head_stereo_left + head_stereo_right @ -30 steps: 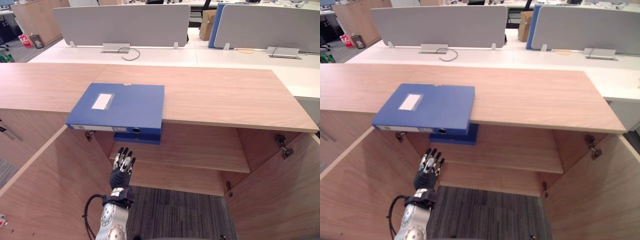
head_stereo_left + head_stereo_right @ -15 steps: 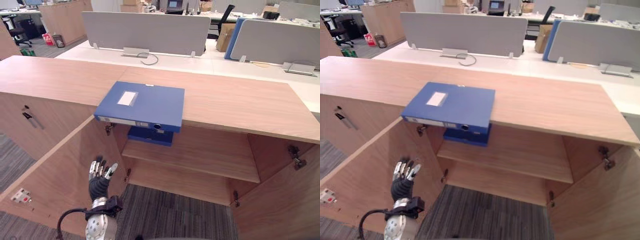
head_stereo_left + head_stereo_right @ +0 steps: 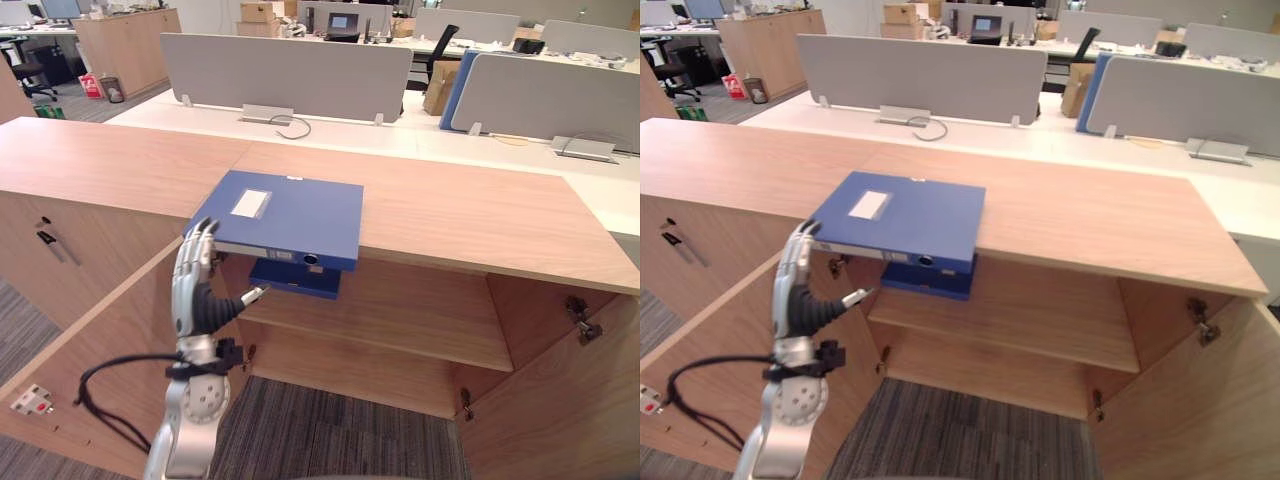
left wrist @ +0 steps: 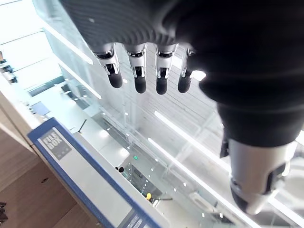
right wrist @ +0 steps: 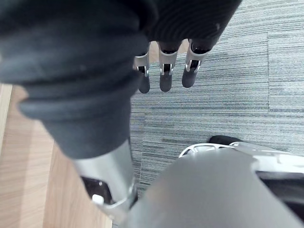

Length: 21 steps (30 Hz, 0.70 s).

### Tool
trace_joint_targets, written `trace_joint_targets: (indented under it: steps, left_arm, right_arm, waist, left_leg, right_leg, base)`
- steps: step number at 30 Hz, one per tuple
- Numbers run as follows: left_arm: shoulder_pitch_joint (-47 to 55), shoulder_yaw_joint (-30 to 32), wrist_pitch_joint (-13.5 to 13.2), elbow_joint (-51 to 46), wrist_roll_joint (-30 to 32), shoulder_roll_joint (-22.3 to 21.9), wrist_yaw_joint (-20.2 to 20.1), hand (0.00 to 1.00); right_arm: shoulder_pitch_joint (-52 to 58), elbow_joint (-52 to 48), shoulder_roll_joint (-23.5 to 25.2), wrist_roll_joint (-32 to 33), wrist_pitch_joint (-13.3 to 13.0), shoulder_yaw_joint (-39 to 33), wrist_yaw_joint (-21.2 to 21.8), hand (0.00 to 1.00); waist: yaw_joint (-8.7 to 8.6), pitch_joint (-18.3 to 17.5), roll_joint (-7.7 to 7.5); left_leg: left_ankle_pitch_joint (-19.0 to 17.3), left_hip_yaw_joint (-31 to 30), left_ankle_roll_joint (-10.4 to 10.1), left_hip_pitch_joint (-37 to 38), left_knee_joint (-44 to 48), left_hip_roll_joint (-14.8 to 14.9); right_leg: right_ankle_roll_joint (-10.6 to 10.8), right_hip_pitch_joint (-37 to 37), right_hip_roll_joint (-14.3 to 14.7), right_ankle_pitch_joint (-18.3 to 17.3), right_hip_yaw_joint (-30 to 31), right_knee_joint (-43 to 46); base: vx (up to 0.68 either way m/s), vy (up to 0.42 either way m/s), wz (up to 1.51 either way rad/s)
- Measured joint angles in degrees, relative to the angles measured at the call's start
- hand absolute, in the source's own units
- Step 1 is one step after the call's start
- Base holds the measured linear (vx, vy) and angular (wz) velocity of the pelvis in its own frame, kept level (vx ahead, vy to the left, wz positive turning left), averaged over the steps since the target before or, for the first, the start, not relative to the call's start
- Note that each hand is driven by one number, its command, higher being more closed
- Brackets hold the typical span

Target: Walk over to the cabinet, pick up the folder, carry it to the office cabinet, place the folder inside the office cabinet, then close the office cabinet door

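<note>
The blue folder (image 3: 290,218) lies flat on the cabinet top (image 3: 470,210), at its front edge above the open compartment, with its spine hanging a little past that edge towards me. My left hand (image 3: 200,300) is raised just below and to the left of the folder's front left corner, not touching it, fingers straight and thumb spread, grasping nothing. The folder is up and to the right of the palm. I judge its long axis to run along the front edge, so the near spine is the side to take. A second blue folder (image 3: 295,280) sits on the shelf (image 3: 400,310) beneath. My right hand (image 5: 165,76) hangs relaxed over the carpet (image 5: 213,95), so the left is far nearer.
</note>
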Motion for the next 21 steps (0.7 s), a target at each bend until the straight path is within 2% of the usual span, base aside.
trace_joint_targets:
  steps: [2, 7, 11, 14, 21]
  left_arm:
    - [-2.7, 0.0, 1.3, 4.9, 4.4, 3.3, 0.7, 0.00]
    - [-5.6, 2.3, 4.5, 12.8, 12.8, 9.5, 2.3, 0.00]
    - [-6.6, 5.2, 5.4, 14.5, 14.2, 12.0, 2.3, 0.00]
    - [-6.9, 6.8, 6.3, 14.5, 14.7, 15.5, 2.9, 0.00]
    - [-10.3, 7.1, 6.1, 15.0, 16.2, 18.9, 3.6, 0.00]
  right_arm:
    - [-0.4, 0.1, -0.2, -0.1, -0.3, 0.3, 0.5, 0.00]
    - [-0.4, 0.1, -0.6, -0.7, -1.9, 0.2, 0.9, 0.00]
    - [-0.2, 0.0, -0.5, -0.8, -2.6, -0.2, 1.0, 0.00]
    - [0.1, -0.1, -0.4, -0.8, -2.9, -0.6, 1.1, 0.00]
    - [0.7, -0.4, 0.0, -0.8, -3.5, -2.9, 1.6, 0.00]
  waist:
    - [-1.09, 0.1, 0.12]
    - [-2.01, 1.0, 0.75]
    - [-2.67, 1.0, 0.88]
    - [-2.63, 1.1, 0.92]
    - [-2.66, 1.1, 1.39]
  left_leg:
    - [0.0, 0.7, -0.1, 0.2, 0.0, 0.5]
    - [-0.1, 3.7, -0.5, 1.1, 0.0, 1.7]
    - [-0.4, 4.8, -1.0, 1.5, -0.1, 2.3]
    - [-0.8, 5.9, -1.4, 2.0, -0.1, 2.4]
    - [-1.0, 6.2, -1.7, 2.0, 0.0, 2.4]
  right_leg:
    - [-0.4, 0.0, 0.3, 0.5, 0.7, -0.6]
    - [-1.2, -0.3, 1.8, 2.0, 4.1, -2.0]
    - [-1.3, -0.5, 2.1, 2.2, 5.2, -2.1]
    - [-1.3, -0.5, 2.5, 2.2, 6.3, -2.1]
    - [-1.3, -0.4, 2.8, 2.3, 6.8, -3.1]
  base:
    - [-0.04, -0.021, -0.20]
    - [-0.08, -0.017, -0.34]
    - [-0.06, -0.012, -0.21]
    - [-0.01, -0.002, -0.17]
    - [0.01, -0.005, -0.04]
